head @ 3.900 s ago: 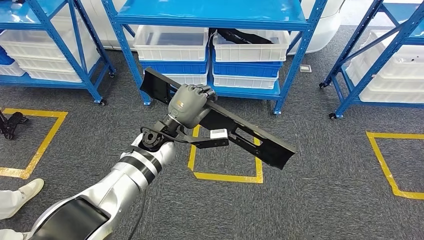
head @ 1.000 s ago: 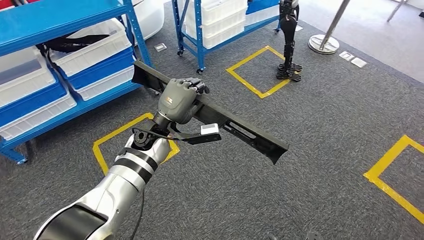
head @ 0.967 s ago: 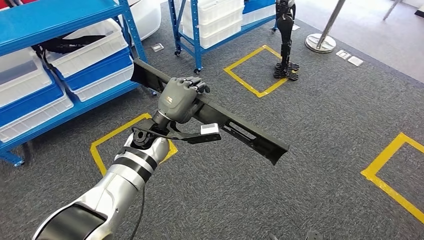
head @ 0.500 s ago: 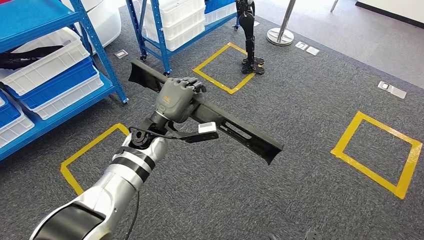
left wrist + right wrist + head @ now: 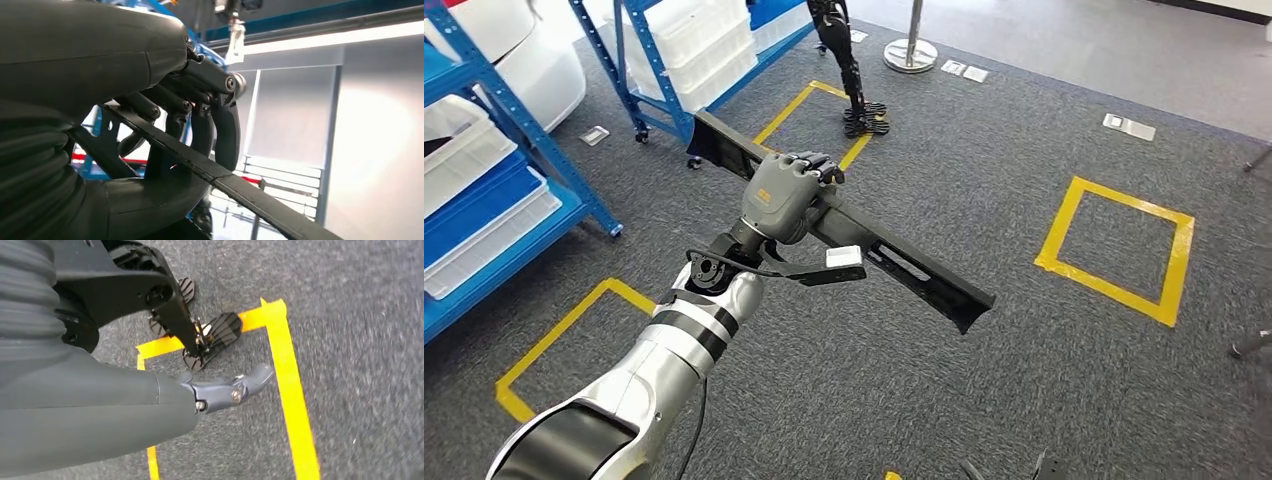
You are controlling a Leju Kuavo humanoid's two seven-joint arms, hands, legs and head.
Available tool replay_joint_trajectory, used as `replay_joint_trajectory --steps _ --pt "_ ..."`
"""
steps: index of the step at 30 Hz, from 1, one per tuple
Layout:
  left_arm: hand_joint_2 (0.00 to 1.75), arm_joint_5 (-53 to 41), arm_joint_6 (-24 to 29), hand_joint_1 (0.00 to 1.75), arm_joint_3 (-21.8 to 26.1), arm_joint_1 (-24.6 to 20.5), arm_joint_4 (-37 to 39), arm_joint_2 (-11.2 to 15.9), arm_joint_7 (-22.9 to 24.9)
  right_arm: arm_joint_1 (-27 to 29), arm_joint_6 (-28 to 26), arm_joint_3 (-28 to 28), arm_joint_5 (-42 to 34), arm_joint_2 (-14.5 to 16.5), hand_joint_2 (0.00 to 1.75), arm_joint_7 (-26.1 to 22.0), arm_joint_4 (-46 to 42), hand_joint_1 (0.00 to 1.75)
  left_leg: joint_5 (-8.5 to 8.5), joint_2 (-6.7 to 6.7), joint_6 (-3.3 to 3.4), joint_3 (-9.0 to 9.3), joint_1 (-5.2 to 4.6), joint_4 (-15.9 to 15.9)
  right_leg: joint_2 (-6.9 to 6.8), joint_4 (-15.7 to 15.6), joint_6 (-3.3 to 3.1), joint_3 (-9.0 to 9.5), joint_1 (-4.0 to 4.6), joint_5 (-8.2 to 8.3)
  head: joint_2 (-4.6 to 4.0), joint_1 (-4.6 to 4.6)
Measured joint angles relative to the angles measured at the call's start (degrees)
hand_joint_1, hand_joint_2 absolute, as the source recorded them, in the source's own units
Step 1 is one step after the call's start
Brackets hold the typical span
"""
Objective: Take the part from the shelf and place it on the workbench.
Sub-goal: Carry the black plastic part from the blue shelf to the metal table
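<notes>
Floor: dark grey carpet [image 5: 984,400] marked with yellow tape squares [image 5: 1114,245], seen from the head view.
Left arm: silver arm [image 5: 654,370] rises from the lower left of the head view, ending in the left hand [image 5: 786,198].
Left hand: fingers [image 5: 220,125] curled tight over the upper edge of the part, thumb beneath; it grips the part firmly.
Part: long black flat part [image 5: 904,275] held in the air above the carpet, running diagonally through the left hand. One end sticks out beyond the hand toward the shelves; the longer end reaches out to the right and nearer the robot. It has slotted cut-outs along the longer stretch.
Wrist bracket: a black bracket with a small white block [image 5: 844,257] sits just below the hand, beside the part.
Right hand: right hand [image 5: 150,405] hangs above the carpet and a yellow tape line [image 5: 295,405]; one finger reaches out straight and nothing is in it, fingers apart.
Farther off: blue shelves [image 5: 514,150] holding white bins [image 5: 694,45] at the left; a black stand [image 5: 854,90] on the tape square beyond the part; a metal post with a round base [image 5: 911,50] behind it.
</notes>
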Motion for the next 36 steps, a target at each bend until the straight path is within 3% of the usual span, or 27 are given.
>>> replay_joint_trajectory --steps 2,4,5,6,7,9,11,13,14,16,18,20,21,22,24,26,27,29,31,33,35,36 --pt "1.75 -0.02 0.01 1.75 -0.02 0.16 -0.01 0.21 0.01 -0.03 0.0 0.0 0.0 -0.02 1.75 -0.01 0.01 0.0 -3.6 -3.41 -0.14 -3.36 0.17 6.68 1.47 -0.06 -0.76 0.17 -0.18 -0.02 0.0 -0.26" --pt "1.75 0.01 0.02 1.75 -0.02 0.69 -0.01 0.54 0.0 0.05 0.0 0.0 0.01 -0.1 1.75 -0.01 0.01 0.0 -6.26 -4.73 -0.08 -7.21 0.12 13.79 3.21 -0.04 -1.11 0.23 0.02 -0.08 0.0 -0.4" --pt "1.75 0.03 0.02 1.75 -0.02 1.04 -0.01 0.66 -0.02 0.19 0.03 0.0 0.02 -0.14 1.75 -0.01 0.01 0.0 -6.06 -4.88 0.03 -8.15 0.13 15.05 4.14 -0.01 -1.13 0.26 0.12 -0.09 0.0 -0.4" --pt "1.75 0.03 0.02 1.75 -0.03 1.37 -0.01 0.73 -0.06 0.36 0.07 0.0 0.03 -0.15 1.75 0.01 0.01 0.0 -4.73 -4.99 0.19 -8.0 0.13 14.05 5.04 0.02 -1.13 0.31 0.2 -0.1 0.0 -0.4" --pt "1.75 0.04 0.02 1.75 -0.03 1.59 -0.01 0.75 -0.15 0.54 0.11 0.0 0.05 -0.16 1.75 0.02 0.01 0.0 -2.59 -5.36 0.38 -6.77 0.16 11.03 5.91 0.05 -1.12 0.38 0.22 -0.1 0.0 -0.4" --pt "1.75 0.08 0.02 1.75 -0.03 1.73 -0.01 0.79 -0.4 0.8 0.17 0.0 0.1 -0.11 1.75 0.07 0.01 0.0 1.31 -7.88 0.7 -3.18 0.39 3.21 7.44 0.2 -1.01 0.38 0.29 -0.13 0.0 -0.41" --pt "1.75 0.18 0.02 1.75 -0.03 1.75 -0.01 0.86 -0.64 0.94 0.16 0.0 0.11 -0.07 1.75 0.13 0.01 0.0 2.41 -9.77 0.77 -1.21 0.41 -0.98 8.63 0.21 -0.6 0.0 0.26 -0.04 0.0 -0.4" --pt "1.75 0.17 0.02 1.75 -0.04 1.76 -0.01 0.8 -0.77 1.31 0.13 0.0 0.04 -0.11 1.75 0.16 0.02 0.0 2.34 -8.97 1.1 -0.69 0.14 -1.64 9.85 -0.11 0.27 -0.44 0.07 0.28 0.0 -0.38" --pt "1.75 0.12 0.01 1.75 -0.04 1.75 -0.01 0.68 -0.74 1.52 0.14 0.0 -0.01 -0.15 1.75 0.13 0.03 0.0 2.54 -8.35 1.49 -0.39 0.11 -1.94 9.55 0.01 0.6 -0.73 0.02 0.28 0.0 -0.37" --pt "1.75 0.05 0.01 1.75 -0.05 1.63 -0.01 0.44 -0.7 1.6 0.26 -0.01 -0.09 -0.15 1.75 0.03 0.05 0.0 2.91 -6.92 2.2 0.17 0.22 -2.58 6.78 2.85 0.69 -2.44 0.3 -0.99 0.0 -0.13" --pt "1.75 0.11 0.02 1.75 -0.05 1.54 -0.01 0.37 -0.77 1.28 0.4 -0.02 -0.15 -0.06 1.75 -0.09 0.05 0.0 2.93 -5.33 2.54 0.3 0.07 -2.74 3.45 9.92 0.32 -6.2 0.4 -3.71 0.0 0.06" --pt "1.75 0.21 0.02 1.75 -0.05 1.55 -0.01 0.34 -0.96 1.1 0.48 -0.02 -0.21 -0.02 1.75 -0.27 0.05 0.0 2.8 -3.64 2.63 0.25 -0.06 -2.74 2.45 15.61 0.56 -9.22 0.23 -5.33 0.0 0.11" --pt "1.75 0.22 0.02 1.75 -0.05 1.55 -0.01 0.29 -1.05 1.1 0.51 -0.02 -0.26 -0.03 1.75 -0.34 0.05 0.0 2.72 -2.92 2.6 0.25 -0.06 -2.73 2.21 15.48 0.97 -9.15 0.07 -5.06 0.0 0.15" --pt "1.75 0.22 0.02 1.75 -0.05 1.54 -0.01 0.23 -1.13 1.11 0.53 -0.03 -0.3 -0.06 1.75 -0.4 0.05 0.0 2.62 -2.2 2.5 0.29 -0.05 -2.72 1.83 13.23 1.53 -7.88 -0.12 -4.13 0.0 0.18" --pt "1.75 0.22 0.02 1.75 -0.05 1.5 -0.01 0.08 -1.25 1.04 0.58 -0.04 -0.35 -0.11 1.75 -0.46 0.03 0.0 2.27 -1.04 1.99 0.42 -0.24 -2.61 -0.58 5.26 2.44 -3.17 -0.22 -1.58 0.0 0.26" --pt "1.75 0.25 0.01 1.75 -0.05 1.27 -0.03 0.0 -1.39 0.88 0.63 -0.08 -0.36 -0.06 1.75 -0.51 0.0 0.0 1.76 0.08 1.28 0.59 -0.66 -2.44 -2.3 0.54 2.13 -0.41 0.1 -0.21 0.0 0.1" --pt "1.75 0.28 0.01 1.75 -0.05 1.13 -0.04 -0.01 -1.46 0.83 0.66 -0.12 -0.37 -0.02 1.75 -0.53 -0.01 0.0 1.54 0.66 0.99 0.71 -0.82 -2.45 -2.17 0.25 1.67 -0.29 0.34 -0.14 0.0 -0.02" --pt "1.75 0.3 0.02 1.75 -0.05 0.94 -0.05 -0.06 -1.54 0.94 0.58 -0.25 -0.4 -0.11 1.75 -0.54 0.0 0.0 1.07 1.4 0.44 0.99 -0.53 -2.37 -0.58 0.25 0.8 -0.37 0.26 -0.11 0.0 -0.26" --pt "1.75 0.21 0.02 1.75 -0.05 0.88 -0.05 -0.16 -1.56 1.11 0.5 -0.37 -0.46 -0.18 1.75 -0.51 0.01 0.0 -0.83 -0.6 0.01 0.12 -0.1 0.11 0.83 0.21 0.04 -0.12 0.0 -0.13 0.0 -0.33" --pt "1.75 0.2 0.02 1.75 -0.01 0.9 -0.03 -0.08 -1.56 1.15 0.48 -0.42 -0.5 -0.19 1.75 -0.5 0.01 0.0 -4.41 -3.71 -0.04 -3.06 -0.01 6.96 2.09 0.18 -0.63 0.07 0.04 -0.2 0.0 -0.46" --pt "1.75 0.24 0.02 1.75 0.04 1.17 0.01 0.15 -1.56 1.2 0.48 -0.45 -0.5 -0.24 1.75 -0.49 0.01 0.0 -6.55 -4.75 0.17 -6.68 -0.04 13.54 3.63 0.2 -0.94 0.14 0.29 -0.23 0.0 -0.57" --pt "1.75 0.24 0.02 1.75 0.05 1.33 0.03 0.22 -1.56 1.26 0.48 -0.45 -0.5 -0.25 1.75 -0.46 0.01 0.0 -6.04 -4.88 0.37 -7.42 -0.04 14.28 4.52 0.23 -0.96 0.19 0.38 -0.24 0.0 -0.56"
